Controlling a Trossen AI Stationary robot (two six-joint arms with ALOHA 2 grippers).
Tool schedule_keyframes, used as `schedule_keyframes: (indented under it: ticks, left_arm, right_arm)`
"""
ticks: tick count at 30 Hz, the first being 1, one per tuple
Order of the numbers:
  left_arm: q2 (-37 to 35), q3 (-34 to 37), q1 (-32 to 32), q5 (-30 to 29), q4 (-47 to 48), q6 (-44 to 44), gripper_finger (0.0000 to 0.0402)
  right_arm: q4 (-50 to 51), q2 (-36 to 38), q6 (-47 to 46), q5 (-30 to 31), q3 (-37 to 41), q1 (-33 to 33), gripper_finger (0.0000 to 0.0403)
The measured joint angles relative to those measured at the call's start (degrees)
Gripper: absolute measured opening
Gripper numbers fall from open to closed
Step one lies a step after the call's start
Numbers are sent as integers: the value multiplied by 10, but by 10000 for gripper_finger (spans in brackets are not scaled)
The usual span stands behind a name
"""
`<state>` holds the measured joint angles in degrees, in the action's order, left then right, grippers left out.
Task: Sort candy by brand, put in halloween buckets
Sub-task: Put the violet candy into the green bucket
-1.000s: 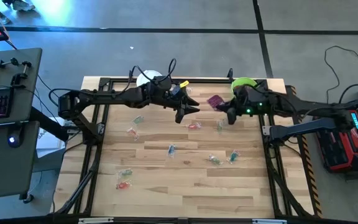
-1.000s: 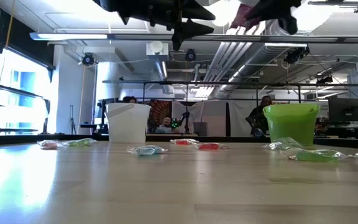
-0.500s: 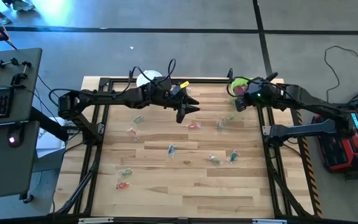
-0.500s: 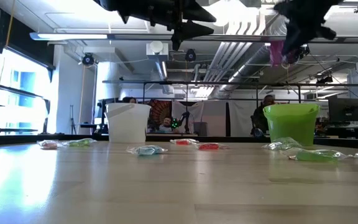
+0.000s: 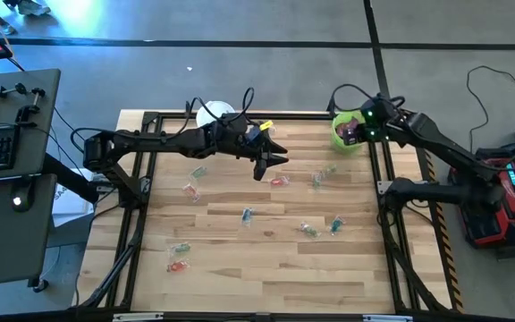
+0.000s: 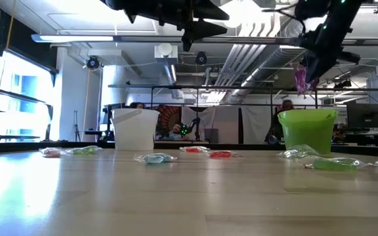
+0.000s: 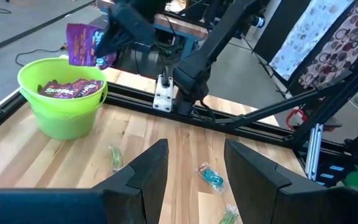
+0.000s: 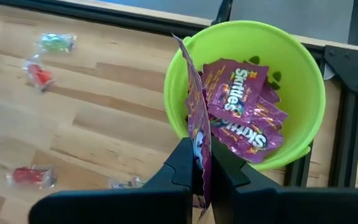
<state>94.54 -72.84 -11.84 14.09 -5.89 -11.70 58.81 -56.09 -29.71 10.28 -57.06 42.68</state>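
High view: right end effector [image 5: 357,134] has carried packet [image 8: 199,127] over green bucket [image 5: 340,136].

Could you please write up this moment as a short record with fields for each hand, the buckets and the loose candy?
right hand: shut on a purple Skittles packet, held above the lime green bucket
left hand: open, empty, raised over the table's middle
lime green bucket: at the far right corner, several purple Skittles packets inside
white bucket: at the far edge, behind the left arm; contents not visible
loose candy: small clear-wrapped pieces scattered on the wooden table
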Motion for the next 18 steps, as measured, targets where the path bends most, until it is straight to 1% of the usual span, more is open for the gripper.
schedule_keyframes:
  ticks: [3,6,11,14,18]
  left_arm:
    - [0,0,2,-4,0,0,150]
    - [0,0,8,-29,-1,8,150]
    - [0,0,14,-44,-2,9,150]
    - [0,0,17,-59,0,14,150]
    - [0,0,17,-61,0,14,150]
  right_arm:
    - [-17,-20,22,-19,7,26,7]
    - [-25,-44,43,-25,7,49,7]
    - [-48,-73,64,-48,7,86,7]
    - [-55,-86,77,-51,7,105,7]
    - [-57,-98,96,-66,7,128,7]
